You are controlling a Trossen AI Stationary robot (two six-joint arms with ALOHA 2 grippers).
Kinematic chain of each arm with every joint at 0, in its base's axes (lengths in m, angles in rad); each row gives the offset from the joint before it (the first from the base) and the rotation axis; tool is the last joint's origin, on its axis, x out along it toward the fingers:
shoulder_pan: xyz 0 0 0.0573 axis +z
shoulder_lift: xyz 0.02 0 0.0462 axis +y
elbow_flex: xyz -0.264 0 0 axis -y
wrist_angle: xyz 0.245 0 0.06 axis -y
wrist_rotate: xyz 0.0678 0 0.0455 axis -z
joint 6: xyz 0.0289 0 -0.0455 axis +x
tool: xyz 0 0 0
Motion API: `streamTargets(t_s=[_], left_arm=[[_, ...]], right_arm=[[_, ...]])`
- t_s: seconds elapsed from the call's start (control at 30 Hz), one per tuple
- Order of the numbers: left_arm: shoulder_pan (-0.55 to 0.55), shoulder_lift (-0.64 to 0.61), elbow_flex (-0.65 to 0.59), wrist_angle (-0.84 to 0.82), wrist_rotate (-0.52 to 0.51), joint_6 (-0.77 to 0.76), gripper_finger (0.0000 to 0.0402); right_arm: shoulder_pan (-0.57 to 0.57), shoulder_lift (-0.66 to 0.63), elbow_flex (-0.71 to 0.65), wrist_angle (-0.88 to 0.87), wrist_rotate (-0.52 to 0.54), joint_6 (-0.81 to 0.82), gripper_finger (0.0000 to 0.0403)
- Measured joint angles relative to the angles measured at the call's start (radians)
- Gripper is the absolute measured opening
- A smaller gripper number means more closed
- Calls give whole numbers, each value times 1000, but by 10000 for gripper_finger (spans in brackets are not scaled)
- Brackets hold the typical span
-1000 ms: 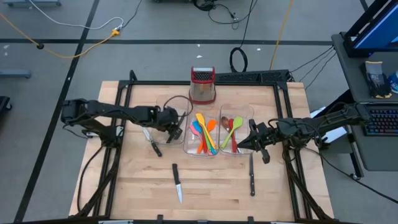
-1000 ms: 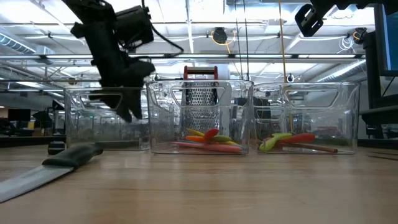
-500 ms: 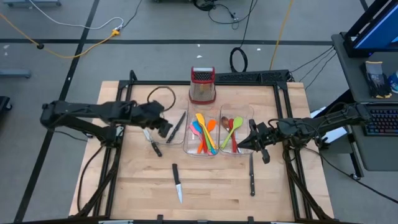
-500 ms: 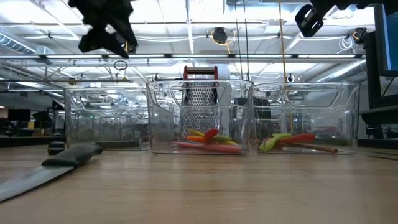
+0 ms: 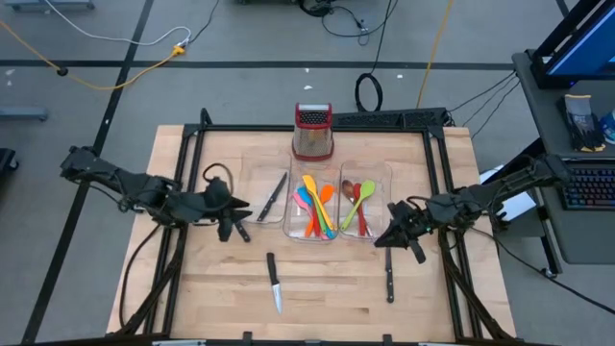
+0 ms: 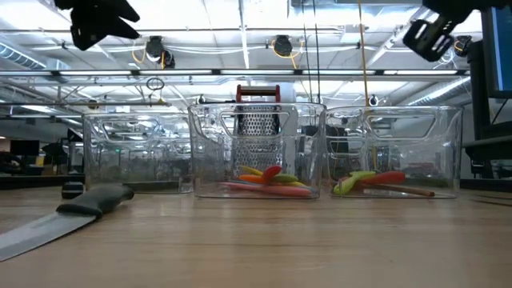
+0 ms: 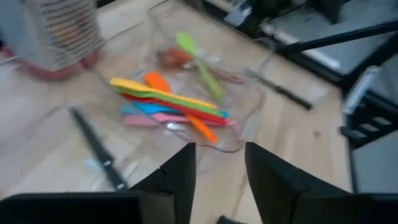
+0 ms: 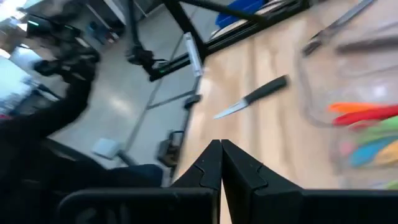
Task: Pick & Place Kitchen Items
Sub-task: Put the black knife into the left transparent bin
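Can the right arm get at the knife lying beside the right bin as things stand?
Probably yes. The right gripper, shut and empty, hangs well above the knife, which lies on bare table outside the right bin with nothing over it. It would need to open first.

Three bins (image 5: 313,173) stand abreast mid-table, a grater (image 5: 312,132) behind them, two knives (image 5: 274,283) in front.
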Motion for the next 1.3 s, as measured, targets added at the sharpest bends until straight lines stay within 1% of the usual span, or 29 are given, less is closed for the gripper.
streamTargets(t_s=[0.1,0.23,0.37,0.47,0.53,0.6,0.73,0.87,0.93,1.03,1.13,1.2,1.3], left_arm=[[-33,-78,-94,95,-11,33,117],[-64,-181,-219,195,-25,91,96],[-82,-276,-327,287,-17,167,91],[-90,-337,-388,354,12,222,90],[-95,-373,-419,364,22,250,90],[-97,-408,-435,366,21,265,90],[-97,-454,-448,365,21,305,90],[-97,-479,-449,361,23,362,90],[-97,-485,-449,359,33,383,90],[-97,-487,-449,354,53,394,90],[-97,-487,-449,335,73,386,90],[-97,-487,-449,324,75,376,90],[-97,-487,-449,311,75,366,90]], right_arm=[[66,0,0,-1,42,82,0],[174,1,0,-8,147,177,0],[279,2,0,-40,281,277,0],[345,3,0,-84,360,391,0],[380,6,0,-123,405,483,0],[407,19,0,-155,425,580,0],[442,77,0,-171,426,769,0],[467,157,0,-161,376,947,0],[478,196,0,-162,373,1018,0],[489,242,2,-163,380,1076,0],[488,283,30,-195,404,1090,0],[488,307,72,-250,406,1096,0],[488,347,153,-377,405,1133,0]])
